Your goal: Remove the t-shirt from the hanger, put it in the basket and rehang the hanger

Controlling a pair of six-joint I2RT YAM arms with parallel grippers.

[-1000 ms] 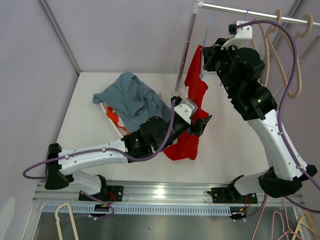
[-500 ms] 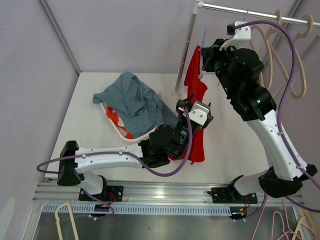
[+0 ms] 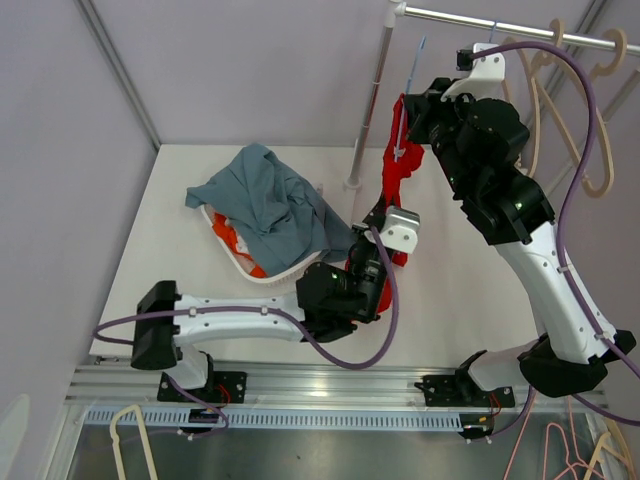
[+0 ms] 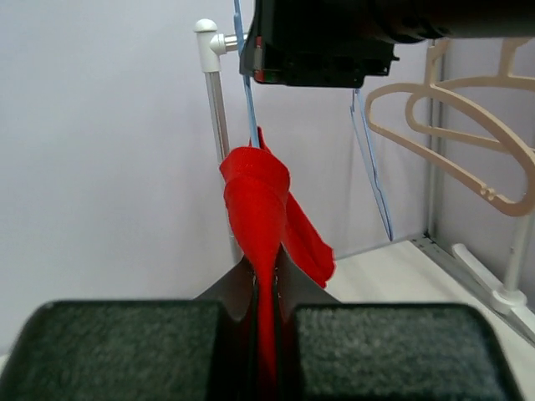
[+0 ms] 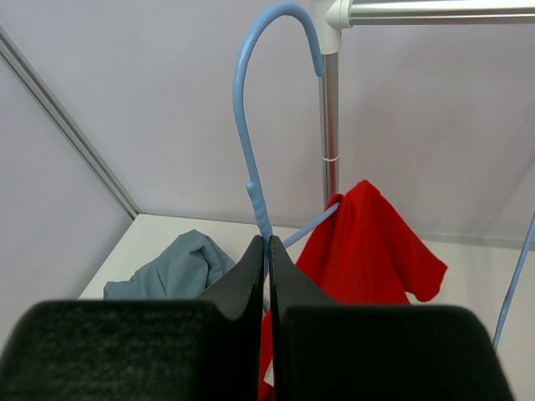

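Note:
The red t-shirt [image 3: 397, 165] hangs bunched from the blue hanger [image 3: 413, 62], which is held by my right gripper. My left gripper [image 3: 381, 213] is raised below it and shut on the shirt's lower part. In the left wrist view the red cloth [image 4: 255, 196] runs down between the closed fingers of the left gripper [image 4: 265, 271], and the hanger wire [image 4: 248, 100] rises above it. My right gripper [image 3: 408, 112] is up by the rail. In the right wrist view the right gripper [image 5: 267, 246] is shut on the hanger's neck [image 5: 245, 142], with the t-shirt [image 5: 368, 242] draped to the right.
A white basket [image 3: 232, 255] at the left holds a grey-blue garment [image 3: 262, 195] and some orange cloth. The rack's upright pole [image 3: 368, 100] stands just left of the shirt, under the rail [image 3: 500, 25]. Beige hangers [image 3: 590, 120] hang at the right.
My left gripper rose a little toward the hanging shirt and shut on its lower part. The shirt is now gathered up and narrower. The right gripper stayed on the hanger.

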